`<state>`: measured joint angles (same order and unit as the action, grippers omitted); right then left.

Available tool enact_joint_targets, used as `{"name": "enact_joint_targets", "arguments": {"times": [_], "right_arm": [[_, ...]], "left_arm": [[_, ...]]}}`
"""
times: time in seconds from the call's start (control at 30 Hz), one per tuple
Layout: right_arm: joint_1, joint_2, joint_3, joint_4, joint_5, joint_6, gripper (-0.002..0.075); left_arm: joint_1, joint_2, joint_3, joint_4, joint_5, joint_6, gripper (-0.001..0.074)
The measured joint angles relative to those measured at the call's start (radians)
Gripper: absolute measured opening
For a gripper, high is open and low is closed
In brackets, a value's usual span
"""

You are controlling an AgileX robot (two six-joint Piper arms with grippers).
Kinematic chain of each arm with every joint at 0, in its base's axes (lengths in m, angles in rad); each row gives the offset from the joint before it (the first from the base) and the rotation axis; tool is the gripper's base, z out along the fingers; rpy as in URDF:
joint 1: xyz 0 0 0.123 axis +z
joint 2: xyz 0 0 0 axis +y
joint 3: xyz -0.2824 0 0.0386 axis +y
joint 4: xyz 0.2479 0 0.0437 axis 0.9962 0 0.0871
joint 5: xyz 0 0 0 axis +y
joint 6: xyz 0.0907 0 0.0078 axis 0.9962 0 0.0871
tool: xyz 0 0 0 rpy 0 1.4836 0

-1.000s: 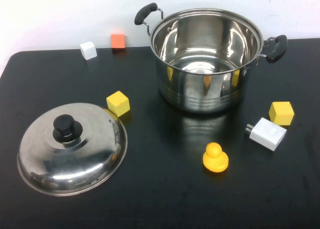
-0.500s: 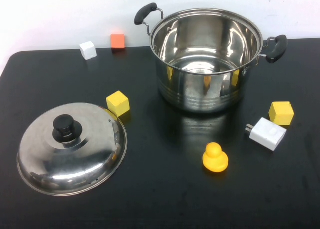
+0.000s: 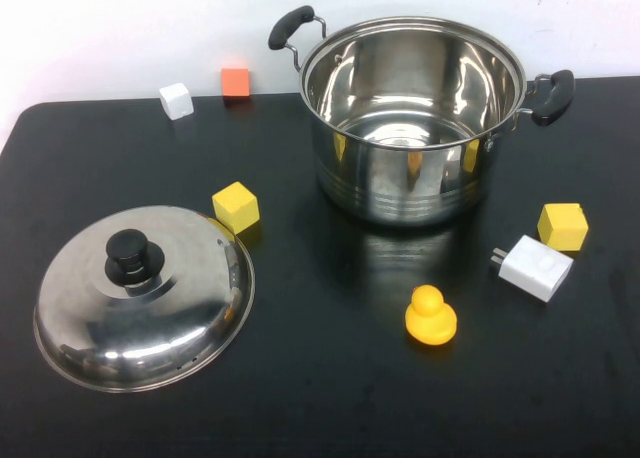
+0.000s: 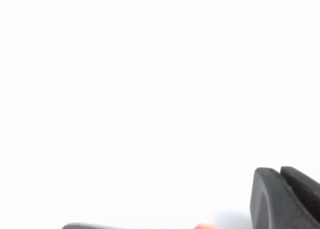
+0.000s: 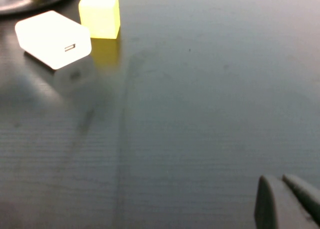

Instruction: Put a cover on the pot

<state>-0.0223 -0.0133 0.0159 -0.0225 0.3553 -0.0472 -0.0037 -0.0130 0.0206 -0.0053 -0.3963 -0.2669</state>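
You see neither arm from the high camera. In the left wrist view only a dark corner of the left gripper (image 4: 285, 199) shows against a washed-out white background; you cannot tell how it is set, and it touches nothing visible. In the right wrist view the right gripper (image 5: 286, 203) is likewise cut off at the frame's corner, hanging above bare desk (image 5: 200, 114), state impossible to tell, holding nothing you can see.

The pot (image 3: 413, 118) stands upright and uncovered at the far side of the desk, right of centre, its two black handles pointing far-left and right. One lid (image 3: 145, 296) lies dome up on the near left, well apart from the pot, its black knob on top.

Count the rest: two yellow cubes, one (image 3: 236, 207) just beside the lid's far edge and one (image 3: 562, 226) near the right edge; one white charger (image 3: 535, 267) just beside that second cube; one yellow duck (image 3: 431, 315) in front of the pot; one white cube (image 3: 177, 100) and one orange cube (image 3: 236, 82) at the far left edge.
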Motion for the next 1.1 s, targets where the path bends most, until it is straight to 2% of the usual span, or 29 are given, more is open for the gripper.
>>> {"name": "enact_joint_targets", "arguments": {"times": [0.2, 0.4, 0.63, 0.8, 0.9, 1.0, 1.1], "right_arm": [[0.0, 0.0, 0.0, 0.0, 0.0, 0.0, -0.0002], [0.0, 0.0, 0.0, 0.0, 0.0, 0.0, -0.0002], [0.0, 0.0, 0.0, 0.0, 0.0, 0.004, -0.0002], [0.0, 0.0, 0.0, 0.0, 0.0, 0.007, -0.0002], [0.0, 0.0, 0.0, 0.0, 0.0, 0.007, -0.0002], [0.0, 0.0, 0.0, 0.0, 0.0, 0.007, -0.0002], [0.0, 0.0, 0.0, 0.0, 0.0, 0.007, -0.0002]], "left_arm": [[0.0, -0.002, -0.004, -0.026, -0.058, -0.038, -0.0001], [0.0, 0.023, -0.242, -0.028, 0.2, -0.044, -0.0001], [0.0, 0.29, -0.471, -0.028, 0.255, -0.064, -0.0001], [0.0, 0.535, -0.499, -0.002, 0.213, -0.088, -0.0001], [0.0, 0.69, -0.499, 0.085, 0.131, -0.094, 0.0001], [0.0, 0.829, -0.499, 0.212, 0.012, -0.149, 0.0055], [0.0, 0.952, -0.501, 0.35, -0.084, -0.242, 0.0212]]}}
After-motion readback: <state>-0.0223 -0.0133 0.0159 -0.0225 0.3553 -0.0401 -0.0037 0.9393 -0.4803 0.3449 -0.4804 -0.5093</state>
